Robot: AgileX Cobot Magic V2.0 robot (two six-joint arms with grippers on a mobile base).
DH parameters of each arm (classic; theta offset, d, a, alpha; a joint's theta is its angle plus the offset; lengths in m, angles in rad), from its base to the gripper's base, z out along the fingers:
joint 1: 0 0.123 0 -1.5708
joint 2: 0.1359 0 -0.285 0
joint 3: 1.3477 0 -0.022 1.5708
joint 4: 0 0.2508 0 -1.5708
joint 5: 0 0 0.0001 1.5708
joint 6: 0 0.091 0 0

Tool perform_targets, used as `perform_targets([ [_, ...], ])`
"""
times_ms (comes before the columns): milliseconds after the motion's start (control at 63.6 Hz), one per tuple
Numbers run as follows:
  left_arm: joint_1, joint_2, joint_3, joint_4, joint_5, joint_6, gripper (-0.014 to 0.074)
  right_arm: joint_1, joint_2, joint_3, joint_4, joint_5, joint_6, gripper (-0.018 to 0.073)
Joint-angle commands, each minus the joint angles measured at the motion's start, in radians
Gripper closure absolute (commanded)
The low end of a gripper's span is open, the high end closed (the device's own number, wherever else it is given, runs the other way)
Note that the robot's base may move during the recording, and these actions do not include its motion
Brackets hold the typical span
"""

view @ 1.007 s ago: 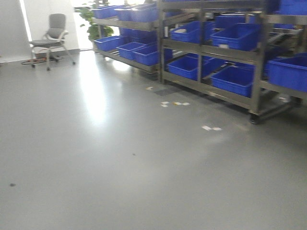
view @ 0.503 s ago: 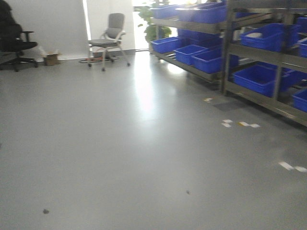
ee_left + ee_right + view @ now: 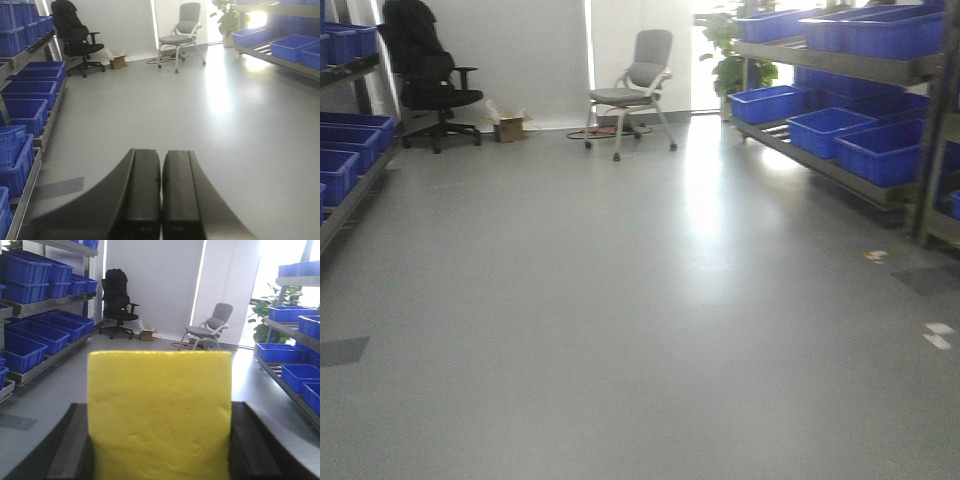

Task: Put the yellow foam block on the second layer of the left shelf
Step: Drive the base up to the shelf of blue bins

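Fingers (image 3: 75, 452) of the right hand (image 3: 160, 442) press on both sides of the yellow foam block (image 3: 159, 405), which fills most of the right wrist view. The left hand (image 3: 161, 195) has its two fingers pressed together, with nothing between them. A shelf (image 3: 47, 301) carrying blue bins (image 3: 30, 272) stands at the left, well apart from the block. Grey floor (image 3: 620, 300) lies ahead.
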Motion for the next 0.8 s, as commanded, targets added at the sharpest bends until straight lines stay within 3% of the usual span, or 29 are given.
perform_targets([
  [0, -0.007, -0.014, 0.026, 0.0, -0.086, -0.004, 0.046, -0.005, 0.017, -0.03, 0.008, -0.093, 0.0, 0.0241],
  [787, -0.007, -0.014, 0.026, 0.0, -0.086, -0.004, 0.046, -0.005, 0.017, -0.03, 0.008, -0.093, 0.0, 0.0241],
])
